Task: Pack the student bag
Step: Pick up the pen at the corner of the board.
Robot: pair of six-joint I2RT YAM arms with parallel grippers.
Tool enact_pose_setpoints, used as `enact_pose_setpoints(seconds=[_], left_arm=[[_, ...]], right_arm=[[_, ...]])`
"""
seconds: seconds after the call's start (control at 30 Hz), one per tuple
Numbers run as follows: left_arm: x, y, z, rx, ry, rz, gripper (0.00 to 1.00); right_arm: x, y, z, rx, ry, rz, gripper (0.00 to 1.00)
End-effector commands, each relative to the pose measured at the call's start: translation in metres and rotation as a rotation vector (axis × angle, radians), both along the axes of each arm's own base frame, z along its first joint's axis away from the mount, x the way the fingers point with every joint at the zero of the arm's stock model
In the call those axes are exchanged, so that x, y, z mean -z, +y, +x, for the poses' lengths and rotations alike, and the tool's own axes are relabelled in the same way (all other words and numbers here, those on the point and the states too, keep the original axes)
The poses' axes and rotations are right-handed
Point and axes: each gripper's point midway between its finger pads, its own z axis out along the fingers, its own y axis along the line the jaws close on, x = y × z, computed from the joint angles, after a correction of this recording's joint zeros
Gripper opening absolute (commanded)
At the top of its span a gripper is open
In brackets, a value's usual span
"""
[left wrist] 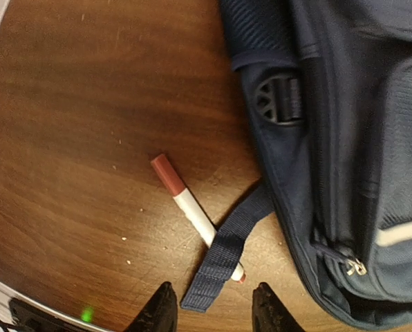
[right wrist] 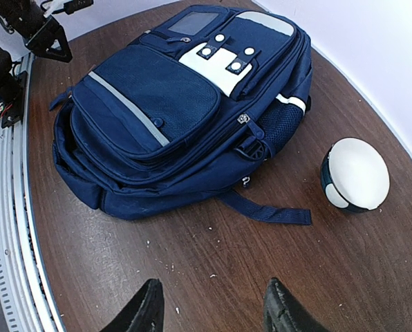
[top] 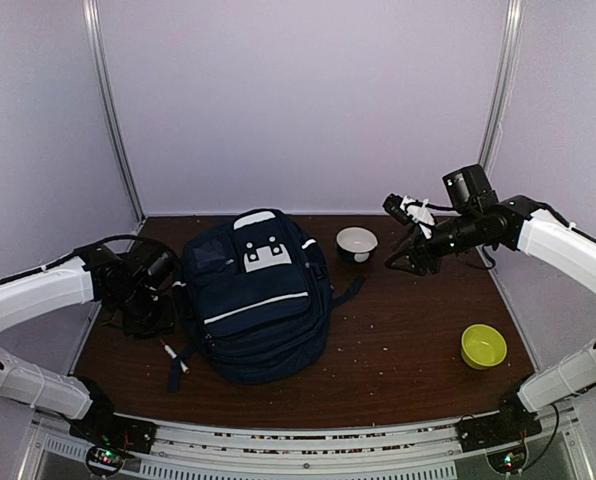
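Lying flat on the tabletop left of centre, the student bag looks soft, floppy and bulky (hardly a 1-pinch job), so I'd go for a zipper pull, the left hand and right hand both spread empty.

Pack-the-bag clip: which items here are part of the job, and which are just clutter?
Job: student bag; likely the marker lying under its strap.
Probably lying about: white-and-dark bowl; yellow-green bowl.
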Motion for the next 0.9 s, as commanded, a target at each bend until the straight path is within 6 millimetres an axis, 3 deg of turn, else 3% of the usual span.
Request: enact_pose_setpoints(seconds=[0.0, 0.4, 0.87], left_arm=[[0.019, -0.014, 0.004, -0.14, 0.042, -0.106, 0.38], [0.064, -0.015, -0.006, -0.345, 0.194, -0.133, 0.32], [0.082, -0.002, -0.001, -0.481, 0.182, -0.181, 0.3]], right_arm=[[0.002, 0.001, -0.003, -0.015, 0.002, 0.006, 0.49], [0.007, 0.002, -0.003, -0.018, 0.017, 0.0, 0.49], [0.016, 0.004, -0.003, -0.032, 0.052, -0.006, 0.49]])
